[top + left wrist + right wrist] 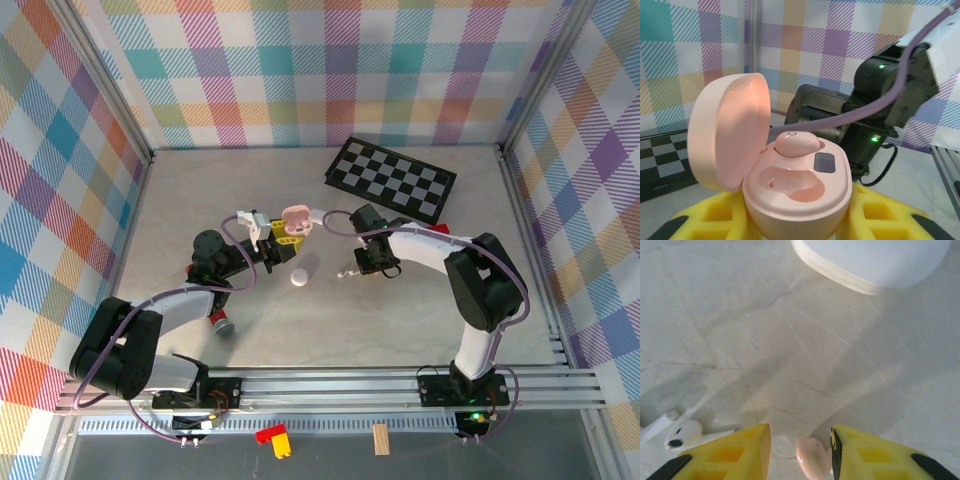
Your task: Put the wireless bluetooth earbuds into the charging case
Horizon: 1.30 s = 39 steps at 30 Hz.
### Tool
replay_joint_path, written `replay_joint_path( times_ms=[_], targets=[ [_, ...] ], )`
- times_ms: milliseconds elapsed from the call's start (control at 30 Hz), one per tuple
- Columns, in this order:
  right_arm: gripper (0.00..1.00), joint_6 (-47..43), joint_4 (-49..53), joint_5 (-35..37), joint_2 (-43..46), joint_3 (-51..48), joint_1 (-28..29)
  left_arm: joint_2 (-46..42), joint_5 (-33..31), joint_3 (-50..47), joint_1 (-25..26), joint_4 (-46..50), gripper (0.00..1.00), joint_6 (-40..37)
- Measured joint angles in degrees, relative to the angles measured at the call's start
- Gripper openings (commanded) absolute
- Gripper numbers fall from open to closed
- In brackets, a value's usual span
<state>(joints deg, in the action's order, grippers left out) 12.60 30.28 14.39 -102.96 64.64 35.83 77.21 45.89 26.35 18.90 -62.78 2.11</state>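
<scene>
On the desk point(740, 315), seen from the right wrist, the right tool point(800, 432) points down with its yellow jaws a little way apart. A loose pink earbud point(812, 460) sits between them. It is right up against the jaw at 3 o'clock, and there is a gap on the 9 o'clock side, so it is not squeezed. A white earbud point(684, 434) lies on the desk at 9 o'clock of this tool. A white case point(875, 260) sits farther off at 1 o'clock.

The left tool point(283, 232) is closed on the pink charging case point(805, 200), one yellow jaw on each side. The lid stands open at 9 o'clock. The nearer slot is bare. The farther slot has a seated pink earbud point(796, 144) in it.

Far back at 9 o'clock lies a checkered board point(390, 180).
</scene>
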Motion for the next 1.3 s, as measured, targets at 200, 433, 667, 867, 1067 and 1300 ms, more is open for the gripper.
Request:
replay_joint_path(
  times_ms=[200,433,667,867,1067,1300],
  targets=[
    [0.36,-3.93,3.06,7.98,0.52,1.18,4.28,-1.79,-1.42,-0.35,-1.68,1.29,0.31,-0.26],
    [0.35,-5.64,5.11,12.59,-0.22,1.46,5.79,-5.29,-4.02,-1.55,-3.96,3.02,0.31,-0.46],
    [0.33,-6.19,5.88,14.1,-1.7,1.49,5.92,-6.21,-6.21,-1.9,-4.83,3.37,0.31,-0.46],
    [0.31,-6.71,6.88,15.91,-3.82,2.45,6.64,-6.21,-7.63,-1.9,-5.22,4.24,0.31,-0.46],
    [0.28,-7.17,7.34,17.2,-5.4,3.54,7.02,-6.08,-7.43,-1.9,-5.22,4.13,0.31,-0.37],
    [0.24,-7.15,8.28,18.05,-6.54,4.94,7.02,-5.44,-7.34,-1.97,-5.22,3.78,0.31,-0.15]
  ],
)
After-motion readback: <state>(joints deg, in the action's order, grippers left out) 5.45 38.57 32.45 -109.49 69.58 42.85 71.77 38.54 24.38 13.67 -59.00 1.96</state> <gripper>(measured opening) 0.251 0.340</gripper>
